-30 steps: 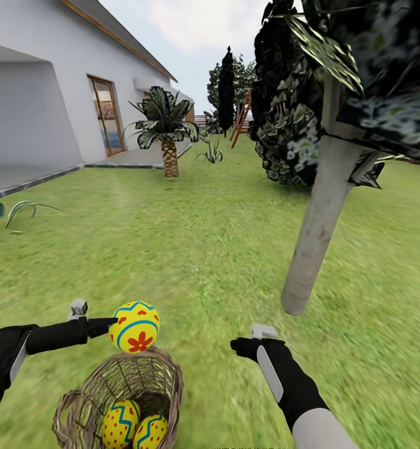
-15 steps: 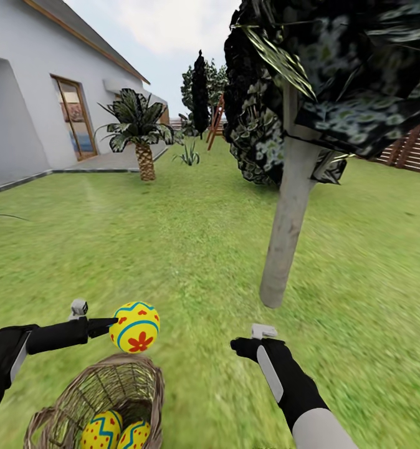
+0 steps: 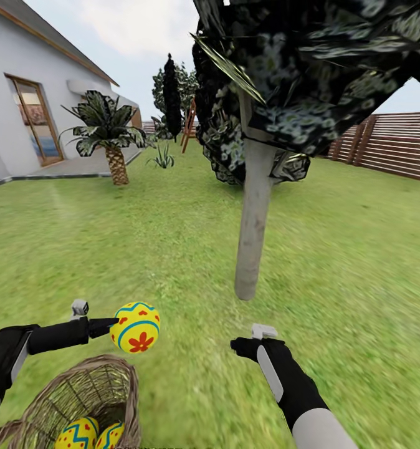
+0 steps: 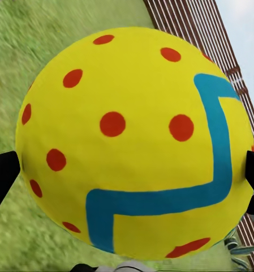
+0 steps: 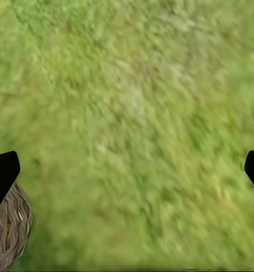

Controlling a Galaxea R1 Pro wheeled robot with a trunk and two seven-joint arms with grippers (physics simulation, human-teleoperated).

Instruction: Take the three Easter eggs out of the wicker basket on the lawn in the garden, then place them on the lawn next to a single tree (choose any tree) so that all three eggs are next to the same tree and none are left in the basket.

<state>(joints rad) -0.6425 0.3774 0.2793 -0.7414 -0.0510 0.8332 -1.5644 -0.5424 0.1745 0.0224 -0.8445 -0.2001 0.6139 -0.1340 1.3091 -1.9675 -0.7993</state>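
My left gripper [image 3: 130, 327] is shut on one Easter egg [image 3: 136, 327], yellow with red dots and blue bands, held in the air above the far rim of the wicker basket [image 3: 73, 393]. In the left wrist view that egg [image 4: 132, 141] sits between the black fingertips [image 4: 2, 181]. Two more eggs [image 3: 78, 434] [image 3: 111, 434] lie inside the basket at the bottom left. A tree with a pale grey trunk [image 3: 253, 218] stands on the lawn [image 3: 172, 237] ahead and slightly right. My right gripper [image 3: 242, 345] [image 5: 128, 173] hangs open over grass, with the basket's edge [image 5: 8, 232] beside one finger.
A white house [image 3: 23, 93] and a short palm [image 3: 110, 134] are at the far left. A thin black tree [image 3: 171, 93] stands behind. A brown slatted fence [image 3: 391, 146] runs along the right. Dark foliage [image 3: 310, 68] overhangs the trunk.
The whole view has swung to the right: tree, house and basket slid left in the picture and the fence came into sight. Both arms keep the same pose, the egg still held.
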